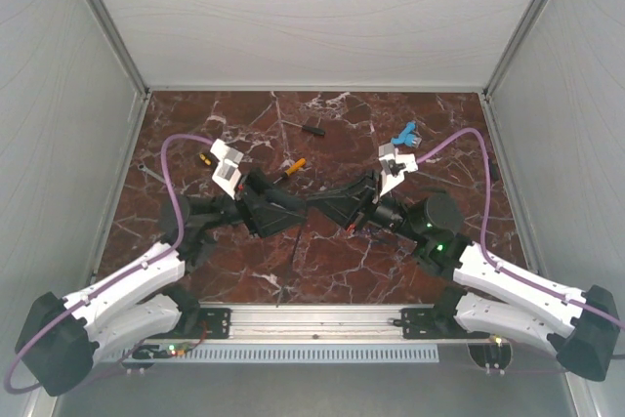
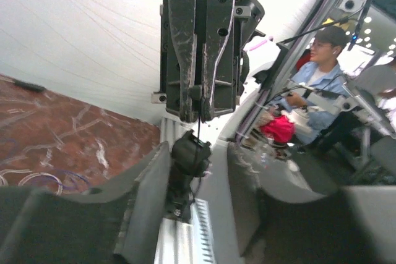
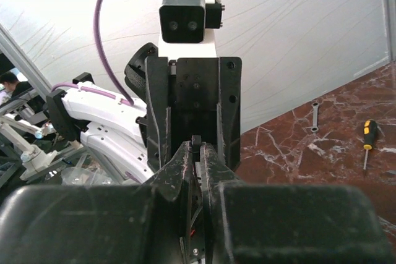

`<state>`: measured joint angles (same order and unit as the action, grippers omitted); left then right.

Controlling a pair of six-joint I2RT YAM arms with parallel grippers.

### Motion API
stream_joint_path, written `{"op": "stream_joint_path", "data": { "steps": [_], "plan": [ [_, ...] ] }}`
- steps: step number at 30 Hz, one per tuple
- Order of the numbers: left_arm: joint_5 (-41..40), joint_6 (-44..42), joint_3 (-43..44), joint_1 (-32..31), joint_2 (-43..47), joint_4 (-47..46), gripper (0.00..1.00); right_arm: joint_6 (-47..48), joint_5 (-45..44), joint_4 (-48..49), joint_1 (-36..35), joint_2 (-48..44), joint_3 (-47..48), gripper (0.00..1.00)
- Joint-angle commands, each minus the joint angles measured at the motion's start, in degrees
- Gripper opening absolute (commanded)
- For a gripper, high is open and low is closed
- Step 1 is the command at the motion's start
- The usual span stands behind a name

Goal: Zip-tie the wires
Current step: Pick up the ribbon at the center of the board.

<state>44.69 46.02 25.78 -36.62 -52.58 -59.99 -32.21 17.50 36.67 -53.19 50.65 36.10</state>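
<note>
The two grippers meet tip to tip over the middle of the marble table [image 1: 215, 271]. My right gripper [image 1: 318, 206] [image 3: 197, 160] is shut on a thin black zip tie [image 3: 196, 143], whose square head pokes out above the fingertips. In the left wrist view the zip tie [image 2: 199, 129] hangs as a thin strand below the right gripper [image 2: 198, 112]. My left gripper [image 1: 293, 212] [image 2: 198, 208] faces it, open, with nothing between its fingers. The wires [image 2: 37, 180] show as thin purple loops on the marble at the lower left of the left wrist view. The arms hide them in the top view.
An orange-handled screwdriver [image 1: 294, 167], a small black piece [image 1: 312, 128] and a blue part [image 1: 405, 132] lie behind the grippers. A yellow-and-black screwdriver [image 1: 204, 158] [image 3: 369, 132] and a small wrench [image 3: 315, 115] lie at the left. White walls enclose the table.
</note>
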Motion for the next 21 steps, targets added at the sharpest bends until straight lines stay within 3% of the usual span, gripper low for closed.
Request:
{"op": "stream_joint_path", "data": {
  "steps": [1, 8, 10, 12, 16, 19, 21],
  "plan": [
    [0.1, -4.5, -0.2, -0.4, 1.6, 3.8, 0.5, 2.6, -2.5, -0.2, -0.2, -1.5, 2.5, 0.0],
    [-1.2, -9.3, -2.8, -0.6, 2.7, 8.4, 0.45, 3.8, -3.8, -1.2, -0.2, -1.3, 3.0, 0.0],
    [-1.2, -9.5, -2.9, -0.5, 2.4, 8.6, 0.27, 3.7, -3.6, -1.2, -0.2, -1.1, 3.0, 0.0],
    [-1.9, -9.8, -2.8, -0.6, 2.3, 9.2, 0.0, 3.9, -3.6, -1.3, -0.1, -1.0, 3.1, 0.0],
    [-3.4, -9.6, -2.8, -0.6, 2.3, 9.6, 0.0, 4.4, -2.8, -1.9, -0.2, -1.1, 3.0, 0.0],
    [-3.8, -8.2, -2.6, -0.6, 2.2, 8.6, 0.0, 5.7, -2.0, -3.1, -0.1, -1.3, 1.9, 0.26],
    [-4.0, -7.5, -2.4, -0.6, 2.2, 8.4, 0.0, 6.3, -2.2, -3.0, -0.1, -1.6, 0.8, 0.31]
  ]
}}
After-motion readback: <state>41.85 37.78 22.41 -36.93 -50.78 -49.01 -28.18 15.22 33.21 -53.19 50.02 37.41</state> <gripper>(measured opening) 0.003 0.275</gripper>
